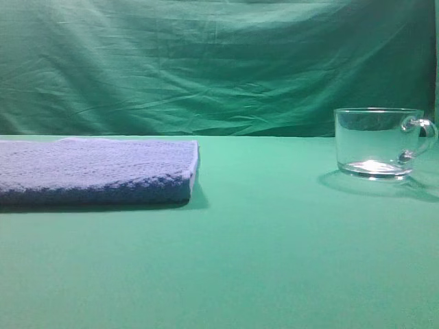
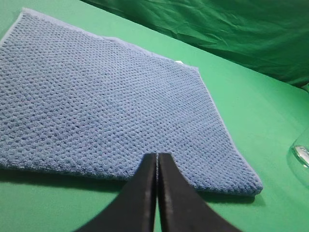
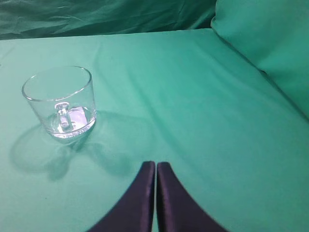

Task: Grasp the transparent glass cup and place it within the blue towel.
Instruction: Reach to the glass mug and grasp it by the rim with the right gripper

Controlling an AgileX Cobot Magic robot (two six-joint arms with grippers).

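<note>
Overhead, green cloth (image 1: 274, 240) — towel (image 1: 96, 171) left, cup (image 1: 377, 144) right; both grippers (image 2: 157, 159) (image 3: 155, 166) seemingly closed, empty.

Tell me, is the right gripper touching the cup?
Apart. The right wrist view shows the shut right gripper with bare green cloth between it and the cup.

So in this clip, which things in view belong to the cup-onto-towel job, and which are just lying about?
Part of the job:
- transparent glass cup, upright on the table, empty, apart from the towel
- blue towel, folded flat, nothing on it
- right gripper, jaws shut, short of the cup
- left gripper, jaws shut, over the towel's near edge

Just there:
- green cloth covering table and backdrop
</note>
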